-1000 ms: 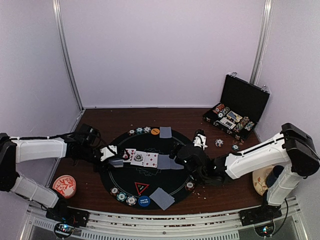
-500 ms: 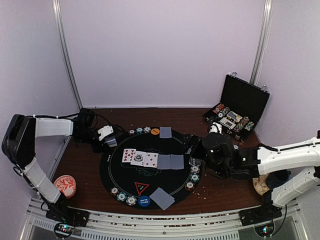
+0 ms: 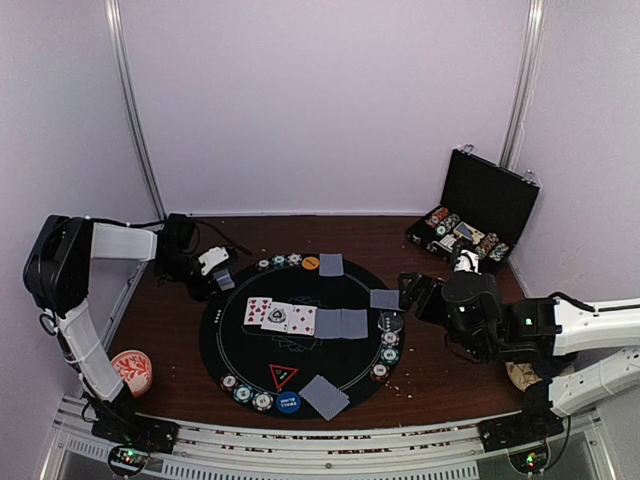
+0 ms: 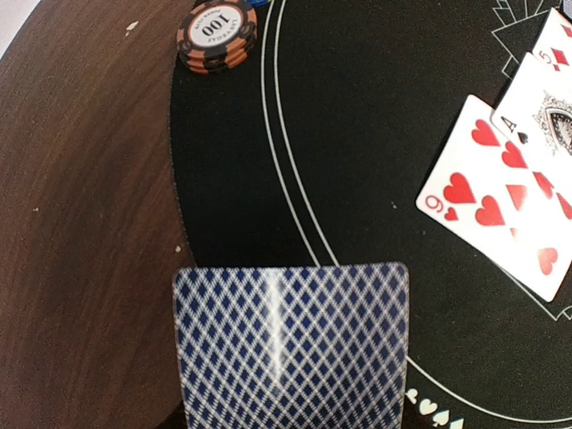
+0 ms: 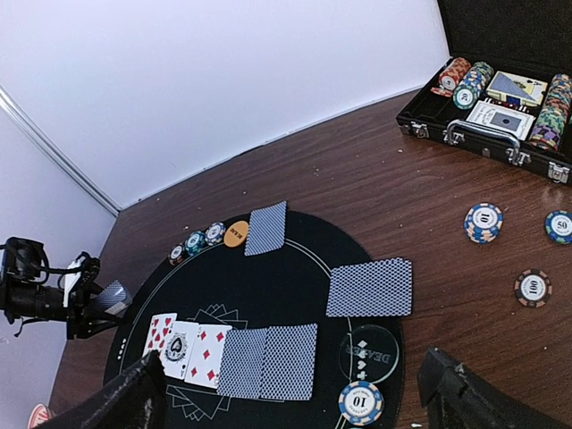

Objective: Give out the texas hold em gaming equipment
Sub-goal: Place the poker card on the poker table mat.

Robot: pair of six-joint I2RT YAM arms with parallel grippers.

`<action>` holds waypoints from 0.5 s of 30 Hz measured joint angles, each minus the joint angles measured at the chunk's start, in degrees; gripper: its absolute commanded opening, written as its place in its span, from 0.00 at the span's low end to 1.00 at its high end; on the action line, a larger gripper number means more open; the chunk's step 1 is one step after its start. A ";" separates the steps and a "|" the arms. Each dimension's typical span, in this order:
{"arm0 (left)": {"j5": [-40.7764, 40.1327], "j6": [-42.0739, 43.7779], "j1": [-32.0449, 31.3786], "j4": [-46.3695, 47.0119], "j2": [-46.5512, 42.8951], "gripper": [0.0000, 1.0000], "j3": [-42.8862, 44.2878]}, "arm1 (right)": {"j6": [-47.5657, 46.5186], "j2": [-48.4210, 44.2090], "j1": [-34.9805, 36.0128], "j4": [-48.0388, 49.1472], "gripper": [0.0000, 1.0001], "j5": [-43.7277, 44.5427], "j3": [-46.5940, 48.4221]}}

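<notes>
A round black mat [image 3: 250, 345] holds three face-up cards [image 3: 278, 316] and two face-down cards [image 3: 342, 323] in a row. My left gripper [image 3: 216, 272] is at the mat's left edge, shut on a deck of blue-backed playing cards [image 4: 290, 344]; its fingers are hidden in the left wrist view. My right gripper [image 5: 290, 380] is wide open and empty, off the mat's right edge [image 3: 415, 290]. A face-down card [image 5: 369, 288] lies at that edge. Chips [image 3: 245, 392], a red triangle marker [image 3: 284, 377], a blue button [image 3: 288, 402] and an orange button [image 3: 310, 263] sit round the rim.
An open black case [image 3: 470, 215] with chips and card decks stands at the back right. Loose chips [image 5: 483, 222] lie on the wood near it. A red-and-white dish [image 3: 130, 370] sits front left. A clear dealer disc [image 5: 370, 351] lies by the right rim.
My right gripper has pulled back to the right off the mat, leaving a face-down card at the right edge. My left gripper has drawn back left and away with its deck of cards.
</notes>
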 measured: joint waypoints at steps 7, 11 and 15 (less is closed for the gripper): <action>0.09 -2.49 0.00 -0.57 0.42 0.24 -0.09 | -0.02 -0.09 0.00 -2.36 1.00 1.01 -0.15; 0.00 -3.17 0.02 -0.44 1.57 0.37 -0.57 | -0.09 0.02 0.00 -2.97 1.00 1.31 -0.15; 0.33 -3.48 0.02 -0.09 2.14 0.61 -1.20 | -0.26 0.72 0.00 -3.48 1.00 1.64 -0.15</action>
